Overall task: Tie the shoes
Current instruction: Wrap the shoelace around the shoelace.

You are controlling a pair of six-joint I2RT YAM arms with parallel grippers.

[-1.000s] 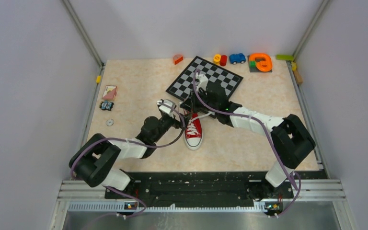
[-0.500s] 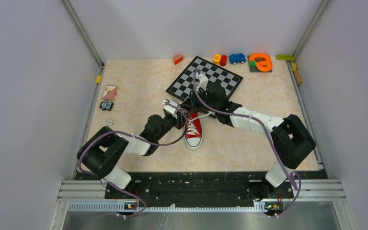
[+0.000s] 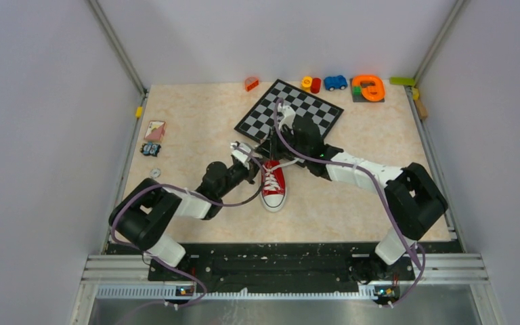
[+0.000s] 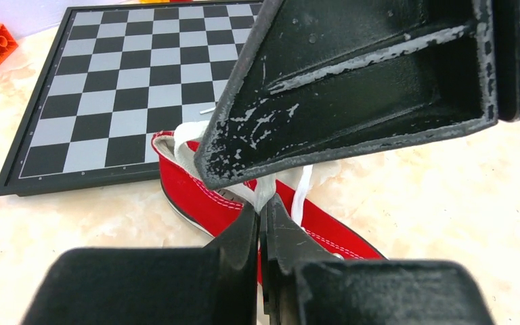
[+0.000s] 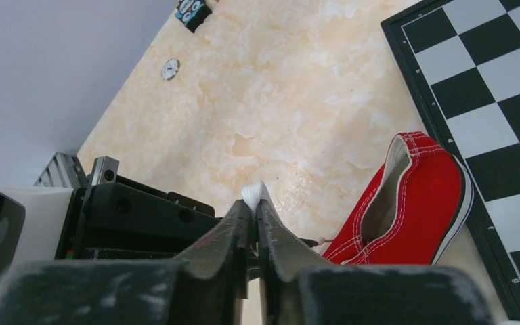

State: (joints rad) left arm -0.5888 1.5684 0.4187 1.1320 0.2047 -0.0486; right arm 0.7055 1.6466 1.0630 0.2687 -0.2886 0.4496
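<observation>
The left claw is squeezed shut on a white lace, just in front of the chessboard. The red shoe lies on the desk, heel right at the chessboard's near edge, toe pointing away from it. The right claw is squeezed shut on the other lace end. Both look thin, floppy and slippery, so holding near the tips seems best. The light shoe may slide when pulled.

A shoe in the middle of the table
The chessboard lies just behind it. A toy car sits behind the board, and a card lies far left.
</observation>
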